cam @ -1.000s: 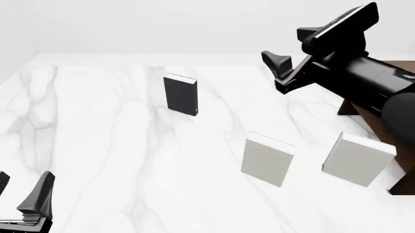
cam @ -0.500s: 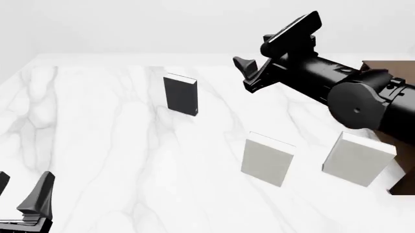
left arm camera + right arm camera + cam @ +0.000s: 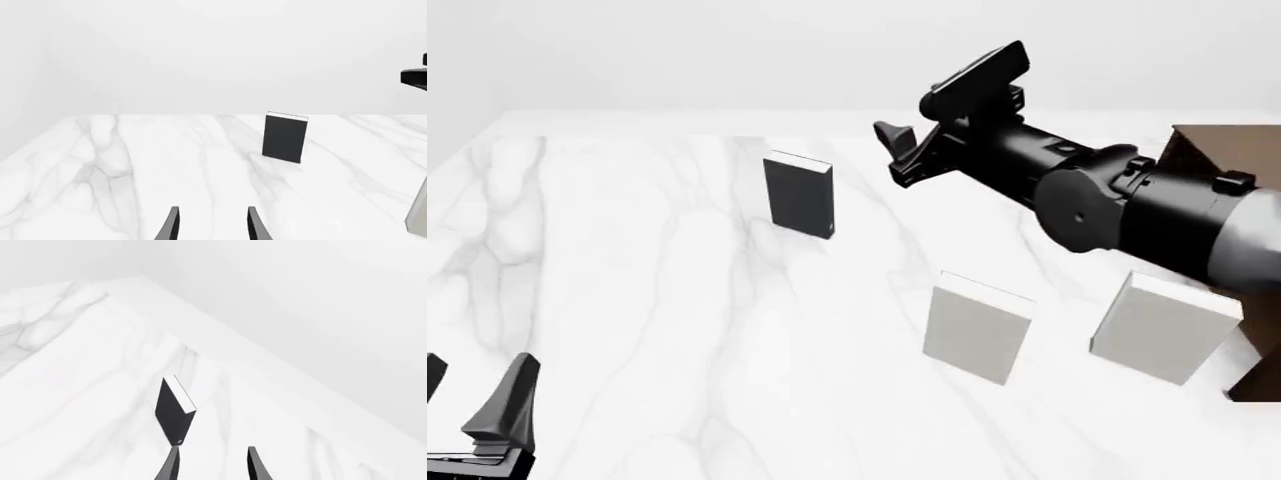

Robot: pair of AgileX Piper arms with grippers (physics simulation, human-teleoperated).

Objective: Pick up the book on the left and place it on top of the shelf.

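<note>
Black book (image 3: 799,195) upright on table, white page edge up — brown shelf (image 3: 1228,160) far right.

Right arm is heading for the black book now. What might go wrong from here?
1. The black-covered book with the white page edge stands upright; a nudge from the open right pincer may topple it.
2. The right arm hangs above two upright light grey books and could clip them when carrying to the dark brown wooden shelf.

Bright, even, diffuse light fills all three views, with no glare. Shadows are faint (the book (image 3: 799,195) barely darkens the marble table (image 3: 627,300)). Rendering looks sharp, perhaps slightly soft at distance.
</note>
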